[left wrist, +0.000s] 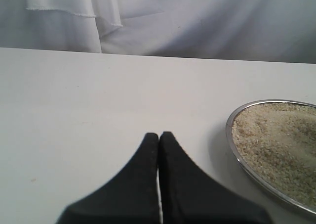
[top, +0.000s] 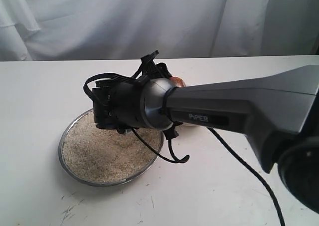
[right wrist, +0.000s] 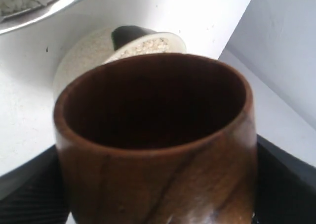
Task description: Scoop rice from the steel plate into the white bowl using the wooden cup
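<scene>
My right gripper is shut on the wooden cup, with a black finger on either side of its wall. The cup's dark inside faces the wrist camera and shows no rice. Just beyond its rim sits the white bowl, which has some rice in it. In the exterior view only a sliver of the cup shows behind the right wrist, and the bowl is hidden by the arm. The steel plate holds a broad heap of rice. My left gripper is shut and empty above bare table, beside the plate.
The right arm stretches across the table from the right, and its black cable trails over the tabletop. White curtain hangs behind the table's far edge.
</scene>
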You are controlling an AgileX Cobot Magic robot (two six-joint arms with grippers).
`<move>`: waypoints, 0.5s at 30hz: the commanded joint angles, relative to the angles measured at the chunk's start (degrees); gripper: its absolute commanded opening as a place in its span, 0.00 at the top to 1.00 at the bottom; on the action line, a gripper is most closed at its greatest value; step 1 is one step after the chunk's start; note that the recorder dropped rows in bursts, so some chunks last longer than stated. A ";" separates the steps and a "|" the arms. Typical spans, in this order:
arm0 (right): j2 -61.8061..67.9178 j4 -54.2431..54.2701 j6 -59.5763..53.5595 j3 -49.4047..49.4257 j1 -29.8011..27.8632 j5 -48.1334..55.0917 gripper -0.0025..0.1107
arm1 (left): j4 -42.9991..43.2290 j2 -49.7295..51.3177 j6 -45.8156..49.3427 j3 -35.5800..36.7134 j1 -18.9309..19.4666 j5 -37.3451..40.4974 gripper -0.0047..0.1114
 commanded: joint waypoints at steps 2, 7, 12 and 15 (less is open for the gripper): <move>2.75 -5.31 0.11 -0.34 1.17 0.26 0.98 | 0.03 -0.24 -0.01 0.28 -0.16 -0.37 0.96; 4.54 -8.63 0.42 -0.36 2.87 0.26 0.98 | 0.03 -0.24 -0.01 0.28 -0.16 -0.37 0.96; 4.67 -9.94 0.64 -0.36 4.02 0.26 0.98 | 0.03 -0.24 -0.01 0.28 -0.16 -0.37 0.96; 4.67 -10.07 0.76 -0.36 4.16 0.26 0.98 | 0.03 -0.24 -0.01 0.28 -0.16 -0.37 0.96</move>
